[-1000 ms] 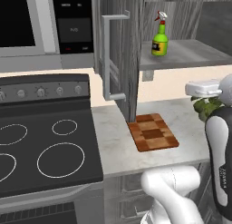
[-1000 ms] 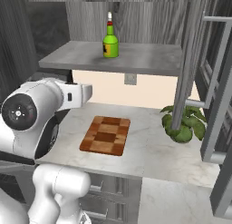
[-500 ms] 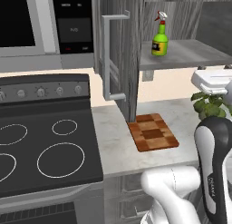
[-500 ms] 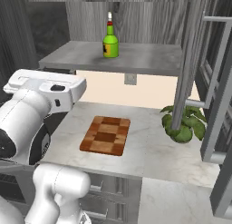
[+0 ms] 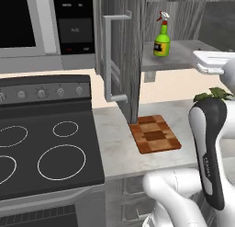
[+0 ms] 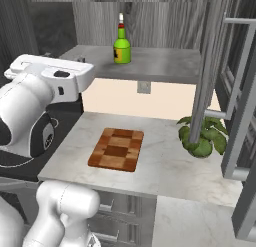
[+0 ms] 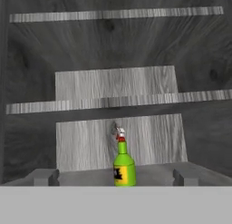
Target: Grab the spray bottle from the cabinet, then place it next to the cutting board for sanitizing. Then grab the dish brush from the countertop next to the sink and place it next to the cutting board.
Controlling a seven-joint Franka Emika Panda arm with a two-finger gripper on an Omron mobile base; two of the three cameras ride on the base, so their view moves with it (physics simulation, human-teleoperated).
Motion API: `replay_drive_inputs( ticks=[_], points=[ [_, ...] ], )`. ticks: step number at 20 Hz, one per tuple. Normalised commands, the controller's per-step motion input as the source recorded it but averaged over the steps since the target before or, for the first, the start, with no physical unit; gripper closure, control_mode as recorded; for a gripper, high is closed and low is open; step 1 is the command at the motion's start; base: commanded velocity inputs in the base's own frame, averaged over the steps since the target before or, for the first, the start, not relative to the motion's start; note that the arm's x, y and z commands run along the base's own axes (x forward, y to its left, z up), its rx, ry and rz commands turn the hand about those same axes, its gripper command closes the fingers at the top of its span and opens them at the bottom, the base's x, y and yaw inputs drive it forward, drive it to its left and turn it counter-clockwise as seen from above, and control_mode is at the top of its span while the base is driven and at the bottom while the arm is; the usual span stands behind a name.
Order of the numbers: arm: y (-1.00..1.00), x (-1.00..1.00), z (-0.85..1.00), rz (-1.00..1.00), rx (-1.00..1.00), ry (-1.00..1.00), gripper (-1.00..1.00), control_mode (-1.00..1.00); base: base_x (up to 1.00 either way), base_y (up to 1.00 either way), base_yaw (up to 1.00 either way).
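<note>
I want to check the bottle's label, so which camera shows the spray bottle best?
The hand view: the bottle stands dead ahead, label facing the camera. The left base view and right base view show it smaller, upright on the shelf.

Two base views flanking cutting board [image 5: 155, 135] and spray bottle [image 6: 121, 43] (hand view straight-on, closer in)

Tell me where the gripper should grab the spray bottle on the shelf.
Probably around the green body of the spray bottle, coming in level from the cabinet's open front. It stands upright on the shelf, and the thin neck and red trigger above give poorer purchase.
</note>
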Motion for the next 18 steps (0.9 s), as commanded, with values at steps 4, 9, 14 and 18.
replay_drive_inputs(
  ticks=[4,9,14,18],
  points=[
    [0.0,0.01,0.36,0.0,0.0,0.13,-1.0,-1.0,0.0,0.0,0.0],
    [0.0,0.17,0.08,0.0,-0.01,0.18,-1.0,-1.0,0.0,0.0,0.0],
    [0.0,0.32,0.0,0.0,-0.02,0.16,-1.0,-1.0,0.0,0.0,0.0],
    [0.0,0.27,-0.12,0.0,0.0,-0.02,-1.0,-1.0,0.0,0.0,0.0]
  ],
)
